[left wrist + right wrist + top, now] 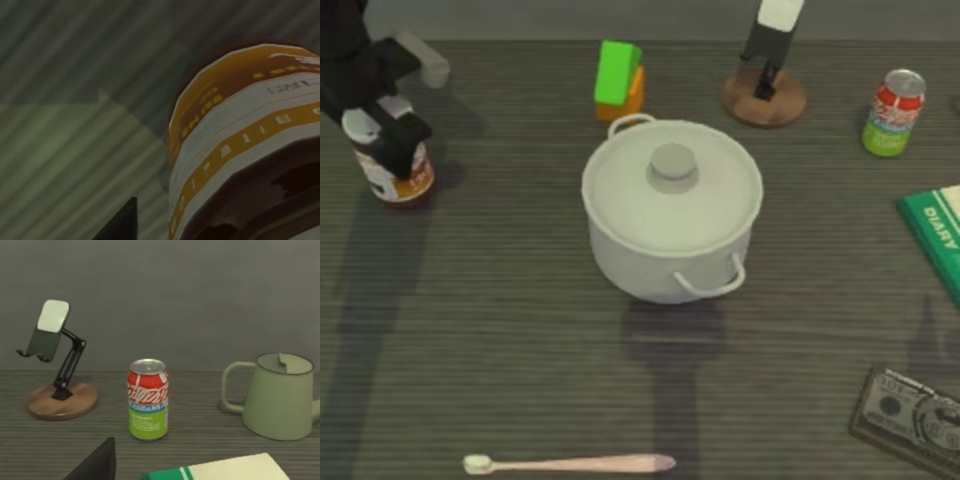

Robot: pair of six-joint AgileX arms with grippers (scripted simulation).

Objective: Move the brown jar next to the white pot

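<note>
At the far left of the table, my left gripper sits down over the brown jar, its dark fingers straddling the white lid and upper body, closed on the jar as far as the top view shows. The jar stands upright on the table, dark brown contents showing below its white-and-orange label. From the left wrist view the jar fills the lower right of the picture, label bands and brown contents plain, with one dark fingertip showing beside it.

Well apart from the jar, toward the middle of the table, stands the white pot. Its white lid is on, grey round knob on top, so I cannot see what is inside; its two loop handles point to the far and near sides.

Just behind the pot lies a green and orange block. Farther right stands a phone stand on a round wooden base, then a red-and-green soda can, upright, its top sealed. A green diary lies at the right edge, a banknote in the near right corner, and a toothbrush along the near edge.

My right arm is out of the top view; its wrist camera looks at the can, the stand and a pale lidded kettle, and I cannot tell how its fingers are set.
</note>
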